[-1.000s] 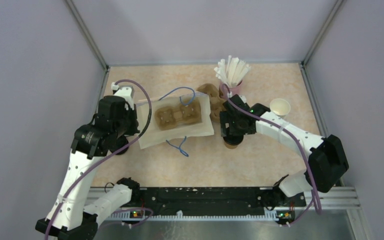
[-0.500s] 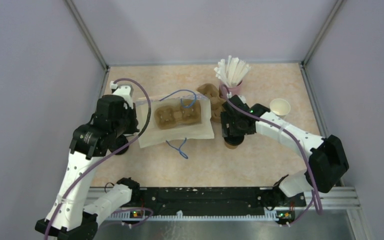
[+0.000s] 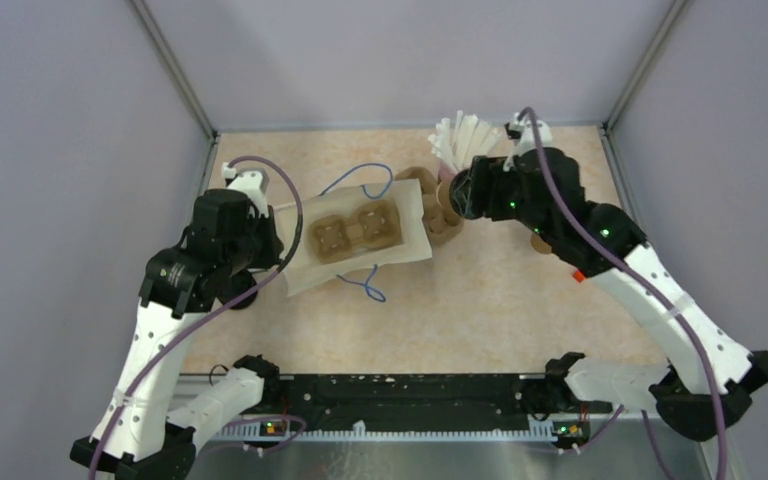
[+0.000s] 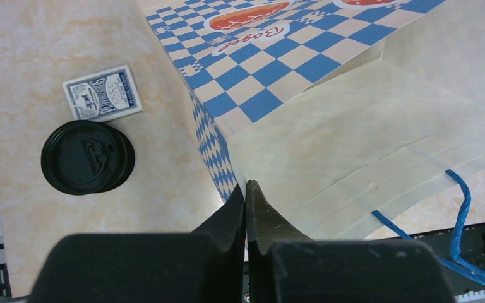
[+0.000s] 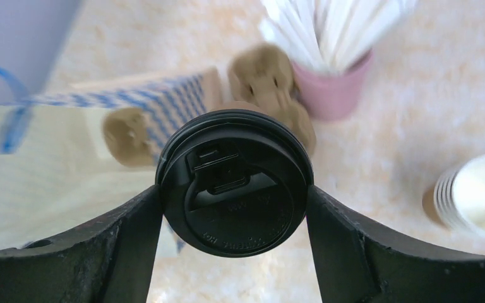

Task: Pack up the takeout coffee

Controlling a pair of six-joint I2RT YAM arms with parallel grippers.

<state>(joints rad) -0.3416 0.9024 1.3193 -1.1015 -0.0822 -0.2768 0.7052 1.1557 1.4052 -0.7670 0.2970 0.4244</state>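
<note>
Right claw [image 5: 233, 211] is clamped on the takeout coffee [image 5: 233, 167]. One finger presses each side of the cup just under the black lid, and the lid faces the wrist camera. The brown cup body is hidden under the lid in that view. In the top view the right claw [image 3: 458, 198] is up over the far middle of the table, and the cup itself can be made out there.

Ahead of the right claw and to its left lies the paper bag [image 5: 50, 164]: cream, with a blue check side. A blue handle [image 5: 6, 110] is at the far left. Straight ahead of the claw is a loose pulp cup carrier [image 5: 266, 79]. Just right of that is the pink cup [image 5: 336, 91], full of white straws [image 5: 328, 28]. To the claw's right and nearer sits a stack of lidless paper cups [image 5: 470, 196], well apart from the coffee.

Left claw [image 4: 247, 192] is closed, with the fingertips pinched together on the bag edge [image 4: 243, 183] at the corner where the check side meets the cream panel. The bag spreads ahead and to the right of this claw. To its left on the table are a stack of black lids [image 4: 87, 158], and beyond them a card deck [image 4: 103, 93], right against the lids. A blue cord handle [image 4: 461, 205] trails at the claw's right.

The top view shows a brown two-cup carrier [image 3: 355, 230] inside the bag [image 3: 410, 245], between the two claws.
</note>
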